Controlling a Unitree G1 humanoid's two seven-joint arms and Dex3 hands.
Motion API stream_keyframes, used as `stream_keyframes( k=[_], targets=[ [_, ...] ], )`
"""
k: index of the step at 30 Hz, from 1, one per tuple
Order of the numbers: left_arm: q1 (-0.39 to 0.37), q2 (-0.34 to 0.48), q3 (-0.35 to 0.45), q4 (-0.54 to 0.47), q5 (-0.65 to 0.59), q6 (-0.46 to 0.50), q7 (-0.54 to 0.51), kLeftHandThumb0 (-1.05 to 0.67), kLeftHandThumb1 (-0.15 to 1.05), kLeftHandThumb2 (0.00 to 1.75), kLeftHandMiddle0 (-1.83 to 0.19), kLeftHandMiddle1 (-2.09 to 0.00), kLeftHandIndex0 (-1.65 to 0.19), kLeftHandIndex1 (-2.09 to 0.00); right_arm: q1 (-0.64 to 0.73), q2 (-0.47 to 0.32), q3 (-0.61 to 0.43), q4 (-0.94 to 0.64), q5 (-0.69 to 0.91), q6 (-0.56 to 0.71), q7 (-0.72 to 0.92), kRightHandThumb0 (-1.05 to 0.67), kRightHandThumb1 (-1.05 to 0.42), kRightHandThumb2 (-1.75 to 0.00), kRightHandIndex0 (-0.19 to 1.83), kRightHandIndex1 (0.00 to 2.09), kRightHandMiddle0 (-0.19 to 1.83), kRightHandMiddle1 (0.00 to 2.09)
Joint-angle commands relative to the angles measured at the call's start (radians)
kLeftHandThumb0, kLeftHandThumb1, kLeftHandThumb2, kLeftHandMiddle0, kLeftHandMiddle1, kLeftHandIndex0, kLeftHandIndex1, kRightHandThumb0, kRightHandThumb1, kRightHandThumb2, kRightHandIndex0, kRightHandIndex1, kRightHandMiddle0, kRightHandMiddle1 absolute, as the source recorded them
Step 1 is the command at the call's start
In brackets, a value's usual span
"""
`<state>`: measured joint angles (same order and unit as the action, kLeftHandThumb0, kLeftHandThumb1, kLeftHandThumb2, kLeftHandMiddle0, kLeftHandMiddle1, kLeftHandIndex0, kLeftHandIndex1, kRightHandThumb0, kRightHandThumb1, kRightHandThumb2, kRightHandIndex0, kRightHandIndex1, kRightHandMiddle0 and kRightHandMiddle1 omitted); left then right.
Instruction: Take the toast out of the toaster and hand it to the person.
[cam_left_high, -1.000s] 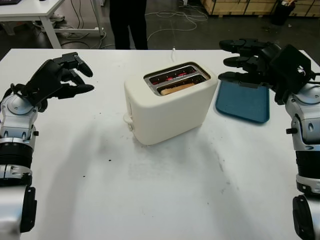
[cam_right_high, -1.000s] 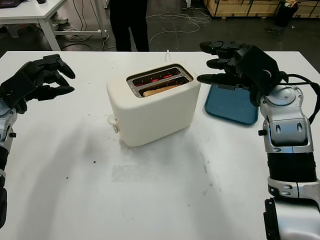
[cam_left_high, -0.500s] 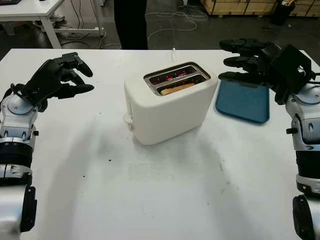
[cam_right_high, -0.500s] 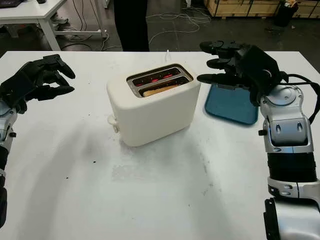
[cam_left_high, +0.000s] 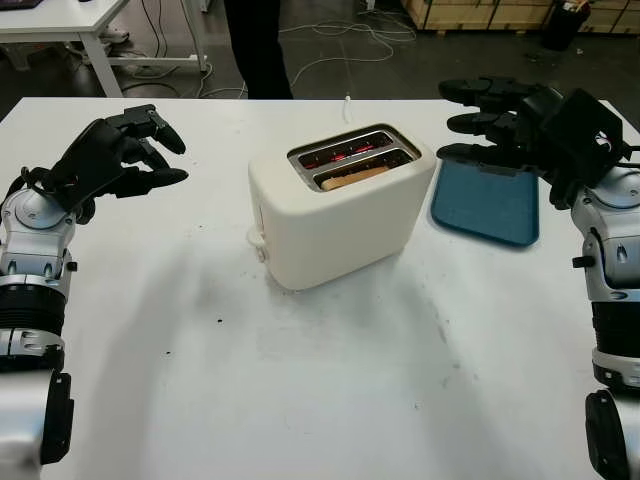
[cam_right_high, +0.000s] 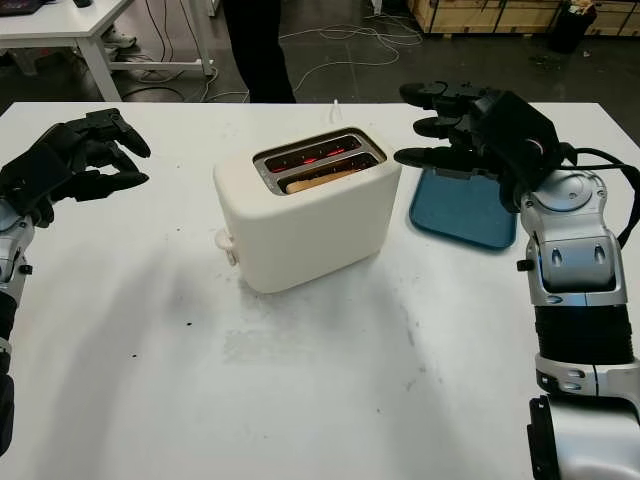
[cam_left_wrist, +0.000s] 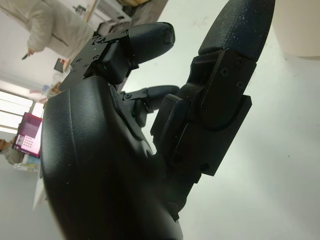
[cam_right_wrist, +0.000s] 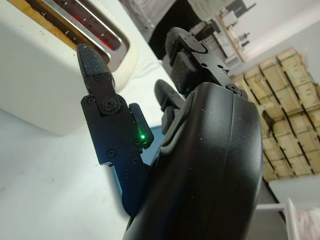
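A cream two-slot toaster (cam_left_high: 335, 210) stands mid-table, its far slot glowing red inside. A slice of toast (cam_left_high: 357, 177) sits low in the near slot, only its top edge showing. My right hand (cam_left_high: 487, 120) hovers open to the right of the toaster, above the blue tray, holding nothing; the right wrist view has the toaster's slots (cam_right_wrist: 75, 20) beyond its fingers. My left hand (cam_left_high: 140, 155) hangs open over the table's left side, well apart from the toaster. A person in dark trousers (cam_left_high: 255, 40) stands beyond the table's far edge.
A blue tray (cam_left_high: 487, 203) lies on the table right of the toaster. The toaster's lever (cam_left_high: 256, 241) juts from its left end, and its white cord (cam_left_high: 347, 102) runs off the far edge. White tables and wooden crates stand in the background.
The person behind the table has shifted slightly. Both hands and the toaster have stayed put.
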<state>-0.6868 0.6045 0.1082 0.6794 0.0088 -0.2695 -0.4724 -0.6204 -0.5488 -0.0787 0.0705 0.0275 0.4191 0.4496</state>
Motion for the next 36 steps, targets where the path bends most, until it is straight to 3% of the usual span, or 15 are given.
stream_keyframes(
  k=[1,36],
  targets=[
    [-0.016,0.006,0.002,-0.001,-0.001,-0.013,0.005,-1.05,0.85,0.0,-0.33,-1.61,-0.36,-1.5,-0.009,-0.007,-0.005,0.007,0.004,-0.024,0.003,-0.43,-0.77,0.0,0.19,0.62,0.49,0.0],
    [-0.016,0.003,0.007,-0.008,-0.008,0.003,0.004,-1.05,0.83,0.0,-0.34,-1.6,-0.38,-1.49,-0.009,-0.007,-0.009,0.007,0.002,-0.018,0.005,-0.43,-0.76,0.0,0.18,0.62,0.49,0.0]
  ],
)
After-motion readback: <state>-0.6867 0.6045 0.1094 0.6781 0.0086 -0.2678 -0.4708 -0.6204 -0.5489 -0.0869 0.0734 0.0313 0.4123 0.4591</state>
